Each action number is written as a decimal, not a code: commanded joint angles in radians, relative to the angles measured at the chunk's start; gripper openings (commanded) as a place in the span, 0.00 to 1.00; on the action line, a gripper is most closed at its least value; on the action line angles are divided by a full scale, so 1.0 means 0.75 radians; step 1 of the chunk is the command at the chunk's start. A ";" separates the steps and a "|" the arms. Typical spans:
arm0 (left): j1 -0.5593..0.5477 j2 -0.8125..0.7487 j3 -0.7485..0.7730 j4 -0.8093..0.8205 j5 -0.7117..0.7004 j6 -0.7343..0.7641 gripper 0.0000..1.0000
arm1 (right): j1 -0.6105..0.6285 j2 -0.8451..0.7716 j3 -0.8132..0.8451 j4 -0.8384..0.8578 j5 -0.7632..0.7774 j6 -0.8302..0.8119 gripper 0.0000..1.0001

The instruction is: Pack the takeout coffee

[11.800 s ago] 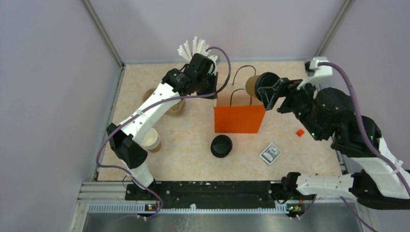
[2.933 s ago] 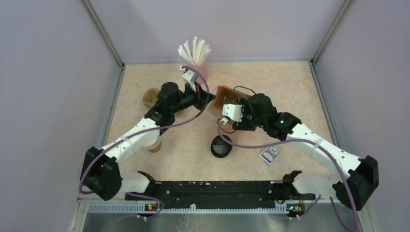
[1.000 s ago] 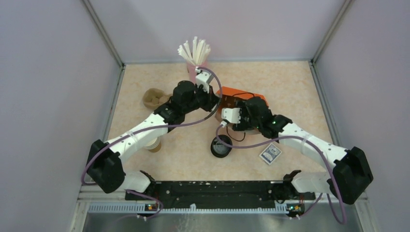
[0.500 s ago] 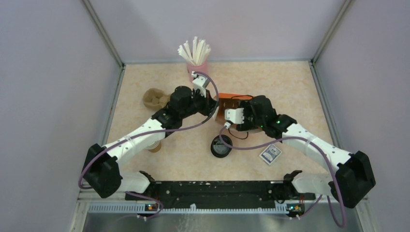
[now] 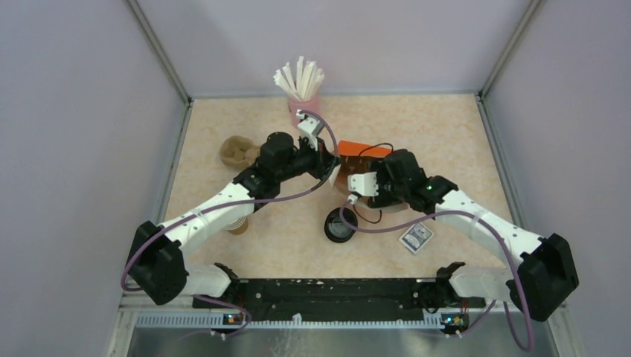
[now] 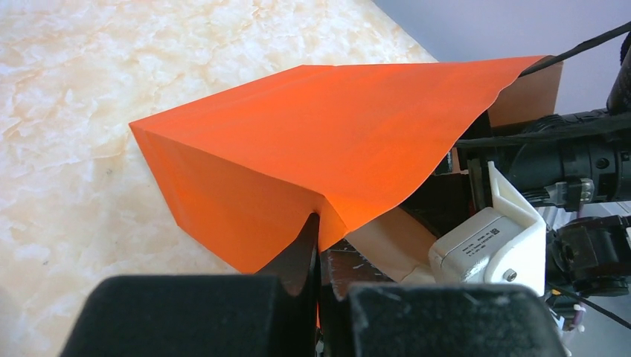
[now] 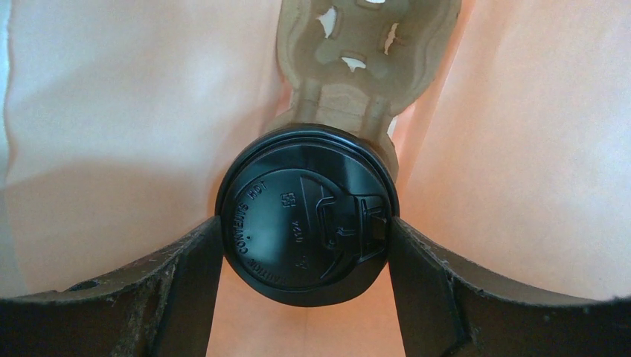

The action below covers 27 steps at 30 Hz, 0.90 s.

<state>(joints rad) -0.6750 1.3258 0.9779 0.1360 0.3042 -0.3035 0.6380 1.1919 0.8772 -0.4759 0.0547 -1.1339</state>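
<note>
Right wrist view shows the takeout coffee (image 7: 306,223) already inside the orange bag (image 7: 134,111), its black lid clamped between the fingers of the right claw (image 7: 305,232). A pulp cup carrier (image 7: 364,44) lies deeper in. The left claw (image 6: 318,245) is pinched together on the bag's rim, holding the mouth open. Insertion looks nearly done; what seems left is seating the cup, letting go and backing out.

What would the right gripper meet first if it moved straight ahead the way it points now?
Probably the pulp carrier deep in the bag, just beyond the coffee that the right gripper holds; depth is unclear.
</note>
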 commanded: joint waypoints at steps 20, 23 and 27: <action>-0.003 -0.045 -0.055 0.067 0.039 0.053 0.00 | 0.021 -0.099 -0.078 0.428 -0.328 0.154 0.63; -0.002 -0.055 -0.054 0.043 0.010 0.105 0.00 | 0.021 -0.065 -0.071 0.430 -0.353 0.136 0.63; -0.002 -0.061 -0.052 0.035 0.015 0.124 0.00 | 0.021 -0.001 -0.063 0.443 -0.361 0.090 0.63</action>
<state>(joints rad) -0.6750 1.3201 0.9417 0.1482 0.3164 -0.2508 0.6460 1.1507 0.8116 -0.1993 -0.1692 -1.0382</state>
